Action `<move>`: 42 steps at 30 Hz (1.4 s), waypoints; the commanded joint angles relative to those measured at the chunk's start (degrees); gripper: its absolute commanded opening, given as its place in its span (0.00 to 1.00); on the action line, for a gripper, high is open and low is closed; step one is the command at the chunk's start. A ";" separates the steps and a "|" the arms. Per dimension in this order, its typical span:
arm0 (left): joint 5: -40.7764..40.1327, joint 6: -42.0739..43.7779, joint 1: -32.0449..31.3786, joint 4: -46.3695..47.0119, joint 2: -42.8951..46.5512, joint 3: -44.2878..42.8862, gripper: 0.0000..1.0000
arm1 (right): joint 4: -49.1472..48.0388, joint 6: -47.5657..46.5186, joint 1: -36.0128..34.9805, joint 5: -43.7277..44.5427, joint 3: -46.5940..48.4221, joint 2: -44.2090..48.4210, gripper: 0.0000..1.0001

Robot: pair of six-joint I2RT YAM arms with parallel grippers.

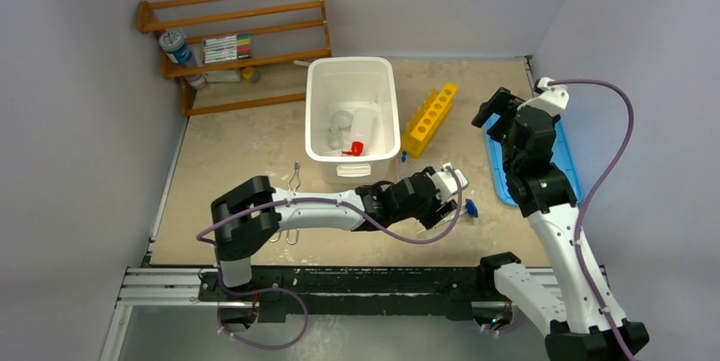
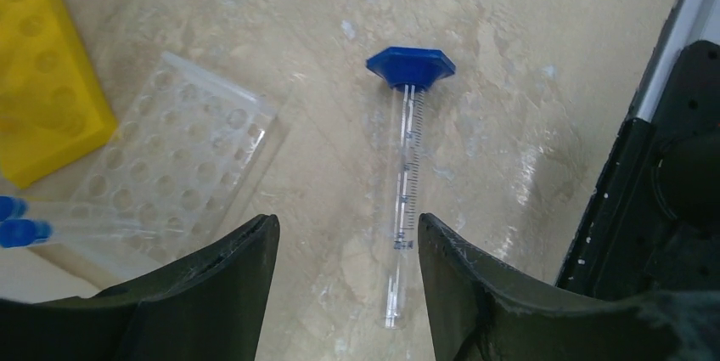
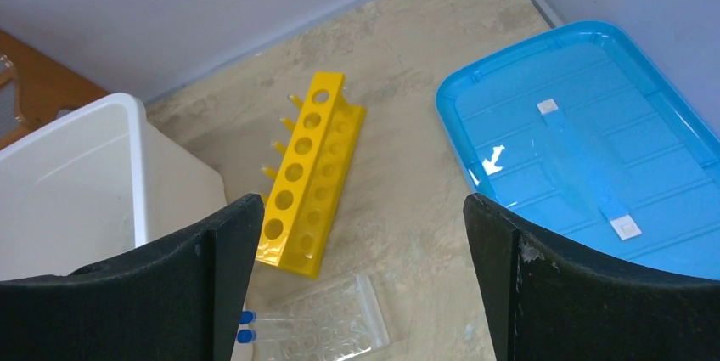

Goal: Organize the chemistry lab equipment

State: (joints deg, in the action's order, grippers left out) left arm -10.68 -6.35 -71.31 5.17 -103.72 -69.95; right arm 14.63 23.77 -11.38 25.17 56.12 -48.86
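A thin clear graduated tube (image 2: 404,191) with a blue hexagonal end (image 2: 410,67) lies flat on the table. My left gripper (image 2: 344,238) is open and low over it, with the tube's clear end just inside the right finger (image 2: 475,293). In the top view this gripper (image 1: 452,195) is right of the white bin (image 1: 316,110), with the blue end (image 1: 470,207) beside it. The bin holds the red-capped squeeze bottle (image 1: 357,142) and small clear jars (image 1: 340,123). Metal tongs (image 1: 295,179) lie left of the bin. My right gripper (image 3: 361,208) is open, empty and held high.
A yellow tube rack (image 1: 430,117) lies right of the bin. A clear well plate in a packet (image 2: 182,157) and two blue-capped tubes (image 2: 21,221) lie by my left gripper. A blue lid (image 3: 586,149) lies at the right. A wooden shelf (image 1: 238,38) holds markers.
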 commanded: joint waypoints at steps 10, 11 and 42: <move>7.11 -1.65 -1.46 5.63 -7.70 -3.61 0.51 | 0.27 -3.07 0.79 2.19 -0.08 -0.53 0.91; 7.35 -1.90 -1.46 5.68 -7.91 -3.61 0.51 | 0.17 -3.11 0.81 2.17 -0.18 -0.60 0.91; 7.95 -4.20 -1.45 4.36 -14.97 -5.39 0.25 | -1.16 -4.52 1.44 1.46 -2.06 -0.88 0.92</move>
State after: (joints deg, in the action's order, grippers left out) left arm -1.74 -10.02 -72.77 8.05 -118.80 -73.19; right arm 16.01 20.23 -10.41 26.02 53.89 -50.50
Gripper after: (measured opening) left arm 0.303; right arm 0.914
